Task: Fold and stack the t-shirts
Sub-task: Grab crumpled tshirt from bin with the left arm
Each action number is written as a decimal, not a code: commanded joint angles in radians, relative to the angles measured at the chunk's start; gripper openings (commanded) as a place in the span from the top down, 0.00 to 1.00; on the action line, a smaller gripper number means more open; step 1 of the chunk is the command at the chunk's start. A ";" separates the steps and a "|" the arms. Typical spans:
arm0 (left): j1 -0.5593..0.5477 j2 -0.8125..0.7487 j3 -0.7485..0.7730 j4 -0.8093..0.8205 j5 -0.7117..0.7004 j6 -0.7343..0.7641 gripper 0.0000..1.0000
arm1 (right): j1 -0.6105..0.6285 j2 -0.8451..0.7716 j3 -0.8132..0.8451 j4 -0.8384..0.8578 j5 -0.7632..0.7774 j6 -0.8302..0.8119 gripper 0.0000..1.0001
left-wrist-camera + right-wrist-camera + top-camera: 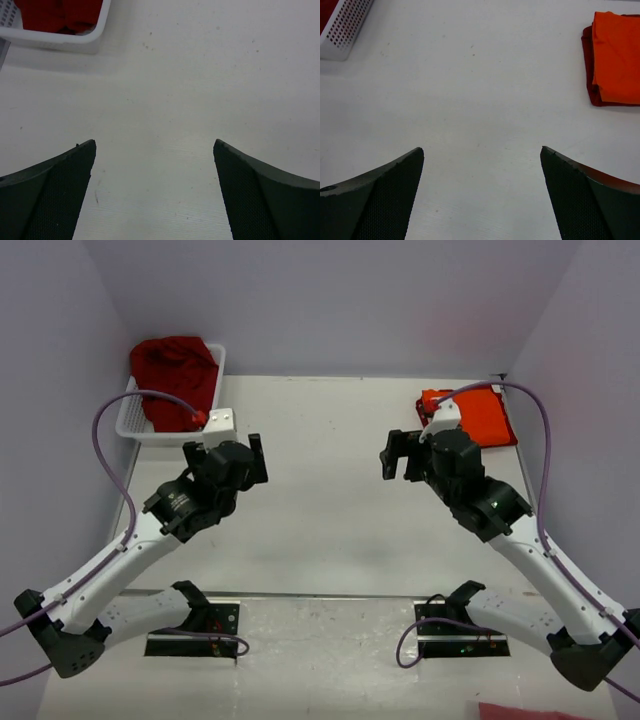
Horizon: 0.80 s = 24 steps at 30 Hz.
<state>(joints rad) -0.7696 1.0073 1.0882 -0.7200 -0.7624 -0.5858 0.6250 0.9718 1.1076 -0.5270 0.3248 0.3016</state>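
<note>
Orange t-shirt (617,57) lies folded on crimson t-shirt (587,60), far-right corner; red shirt (175,370) awaits in far-left basket (55,42); left gripper (154,145), right gripper (481,150) gape empty.

A crumpled t-shirt (175,370) lay in the basket (133,420). Well to the basket's right on the table (320,530), the upper folded t-shirt (617,55) lay on the lower folded t-shirt (587,52).

A: Where is the orange shirt (487,420)?
B: Folded flat at two o'clock, on top of a folded dark red shirt (587,65).
A: Any more?
B: A third shirt (175,368), red, bunched up in the basket (135,423) at ten o'clock.
</note>
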 commanded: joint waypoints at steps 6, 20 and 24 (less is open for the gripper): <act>0.312 0.193 0.148 0.075 0.135 0.181 0.00 | 0.024 -0.053 0.004 -0.040 -0.067 0.002 0.01; 0.770 0.767 0.568 0.218 0.589 0.343 0.09 | 0.035 -0.206 -0.020 -0.160 -0.099 -0.041 0.01; 0.811 0.893 0.650 0.237 0.679 0.360 0.11 | 0.035 -0.249 -0.045 -0.169 -0.122 -0.042 0.01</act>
<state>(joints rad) 0.0090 1.8526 1.6516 -0.5503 -0.2020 -0.2825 0.6544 0.7525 1.0779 -0.6678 0.2337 0.2821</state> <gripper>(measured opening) 0.899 0.987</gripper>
